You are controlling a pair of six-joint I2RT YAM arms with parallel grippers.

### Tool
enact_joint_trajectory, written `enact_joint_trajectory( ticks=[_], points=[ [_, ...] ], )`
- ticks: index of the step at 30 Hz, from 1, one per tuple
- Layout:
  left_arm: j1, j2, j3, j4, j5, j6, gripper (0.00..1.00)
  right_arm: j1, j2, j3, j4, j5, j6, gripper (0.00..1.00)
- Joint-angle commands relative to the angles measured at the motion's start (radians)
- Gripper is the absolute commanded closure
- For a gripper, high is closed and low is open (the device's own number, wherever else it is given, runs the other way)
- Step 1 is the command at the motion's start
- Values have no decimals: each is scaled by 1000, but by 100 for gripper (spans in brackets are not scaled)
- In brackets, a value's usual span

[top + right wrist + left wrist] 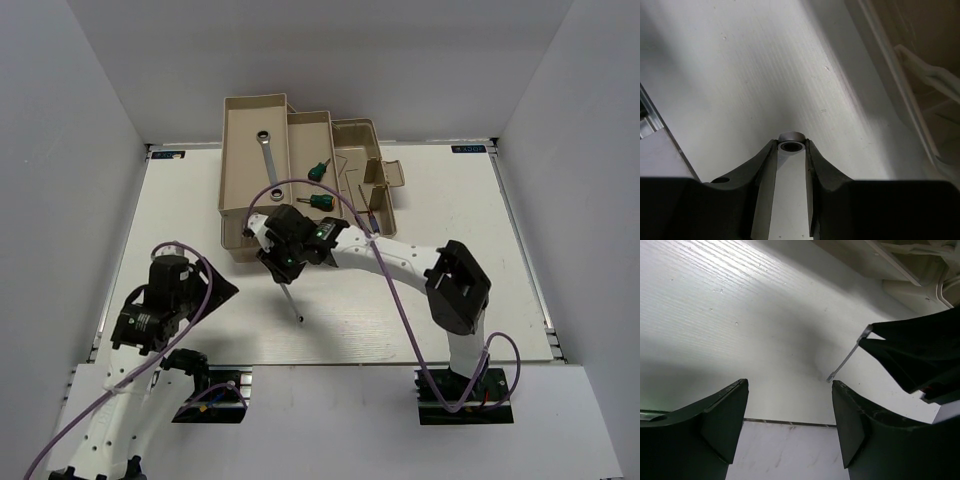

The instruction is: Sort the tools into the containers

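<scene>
Holds left gripper point(790, 385) spread and empty; clamps short wrench point(291, 300) in right gripper point(791, 144).
Hangs the wrench tip-down at the table point(420, 320), ahead and right of the left gripper. Meets beige trays point(245, 180) just beyond the right gripper, holding long wrench point(268, 155) and green screwdrivers point(318, 170), blocking forward travel. Finds bare table beneath, rightward and back toward the near edge.

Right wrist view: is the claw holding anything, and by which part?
Yes. The right claw grips the silver wrench near its ring end, which sits between the fingertips. The rest of the shaft sticks out free.
</scene>
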Motion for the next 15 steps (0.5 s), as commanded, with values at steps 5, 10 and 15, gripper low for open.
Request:
enact_joint_trajectory(
  ticks=[5,10,15],
  points=[
    [-3,32,-57,130,110,9,22,-19,-115,39,25,-14,10,100],
    [6,67,-110,225,219,9,22,-30,-161,39,25,-23,12,100],
    [6,122,-134,291,276,9,23,-34,-200,40,29,-25,4,100]
  ],
)
